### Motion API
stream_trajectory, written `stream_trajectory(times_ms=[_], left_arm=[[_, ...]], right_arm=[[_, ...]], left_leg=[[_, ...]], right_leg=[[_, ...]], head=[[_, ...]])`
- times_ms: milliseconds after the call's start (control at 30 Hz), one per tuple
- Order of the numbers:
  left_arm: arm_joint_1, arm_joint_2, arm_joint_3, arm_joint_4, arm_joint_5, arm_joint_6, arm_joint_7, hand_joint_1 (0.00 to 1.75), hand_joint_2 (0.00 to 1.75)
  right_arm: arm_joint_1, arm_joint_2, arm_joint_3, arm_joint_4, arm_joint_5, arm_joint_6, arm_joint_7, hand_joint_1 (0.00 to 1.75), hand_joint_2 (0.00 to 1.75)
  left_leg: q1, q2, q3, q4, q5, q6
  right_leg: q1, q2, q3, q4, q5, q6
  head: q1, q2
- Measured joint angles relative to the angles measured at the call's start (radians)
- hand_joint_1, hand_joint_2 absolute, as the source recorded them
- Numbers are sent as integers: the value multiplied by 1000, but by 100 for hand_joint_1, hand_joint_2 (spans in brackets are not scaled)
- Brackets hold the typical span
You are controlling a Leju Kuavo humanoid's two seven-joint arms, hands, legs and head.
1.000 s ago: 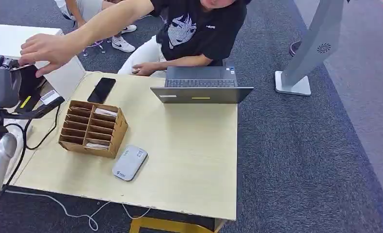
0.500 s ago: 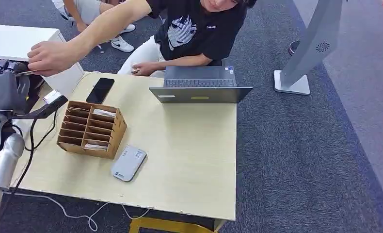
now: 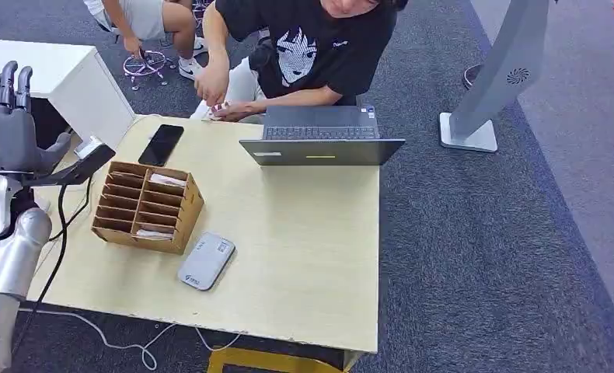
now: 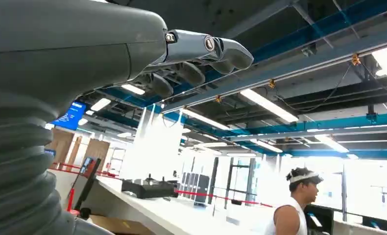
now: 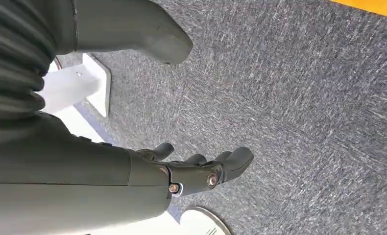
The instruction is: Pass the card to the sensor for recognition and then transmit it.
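My left hand (image 3: 5,124) is raised at the table's left edge, fingers straight up and apart, with nothing in it; the left wrist view shows those fingers (image 4: 201,51) stretched out against a ceiling. The grey-white sensor pad (image 3: 207,260) lies on the table near the front, right of my left arm. A cardboard sorter (image 3: 147,206) with cards in its slots stands behind it. A seated person holds a small card-like thing (image 3: 218,109) in both hands beyond the table's far edge. My right hand (image 5: 196,171) hangs empty over the carpet, fingers loosely bent.
An open laptop (image 3: 322,137) stands at the table's far edge, and a black phone (image 3: 162,144) lies at the far left. Cables (image 3: 63,225) trail off the left side. A white cabinet (image 3: 71,74) stands beside my left hand, a grey stand (image 3: 490,85) to the right.
The person's arm, which reached to my left hand and pinched something there, has drawn back to their lap. My left hand's fingers have straightened upward and hold nothing now.
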Motion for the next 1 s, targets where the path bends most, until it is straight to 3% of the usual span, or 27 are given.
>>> stream_trajectory(times_ms=[300, 333, 467, 667, 833, 1000], left_arm=[[-10, 2, 0, -1, 3, -71, 1, 0, 175], [-16, 3, 0, -1, 5, -108, 7, 0, 175], [-68, 32, -34, -17, 39, -371, 31, 0, 175], [-202, 82, -153, -154, 292, -725, 32, 0, 175], [-298, 128, -247, -281, 622, -892, 43, 0, 175], [-343, 180, -302, -362, 786, -950, 70, 0, 175]], right_arm=[[0, -1, -2, 0, 0, 0, 1, 0, 175], [0, -1, -2, 0, 0, 0, 1, 0, 175], [1, -1, -16, 0, -12, 0, 2, 0, 175], [2, -2, -39, 0, -15, 0, 0, 0, 175], [3, -2, -59, 0, -11, 2, -8, 0, 175], [3, -2, -74, 0, -5, 2, -8, 0, 175]], left_leg=[[0, 0, 0, 0, 0, 0], [0, 0, 0, 0, 0, 0], [0, 0, 0, 0, 0, 0], [1, -1, -1, 1, 0, 0], [0, 0, -2, 1, 0, 0], [1, 0, -1, 1, 0, 0]], right_leg=[[0, 0, 0, 0, 0, 0], [0, 0, 0, 0, 0, 0], [0, 0, 0, 0, 0, 0], [1, -1, -1, 0, 0, 0], [0, 0, -1, 0, 0, 0], [1, 0, -1, 0, 0, 0]], head=[[0, 0], [0, 0], [0, 0], [0, 0], [0, 0], [0, 0]])
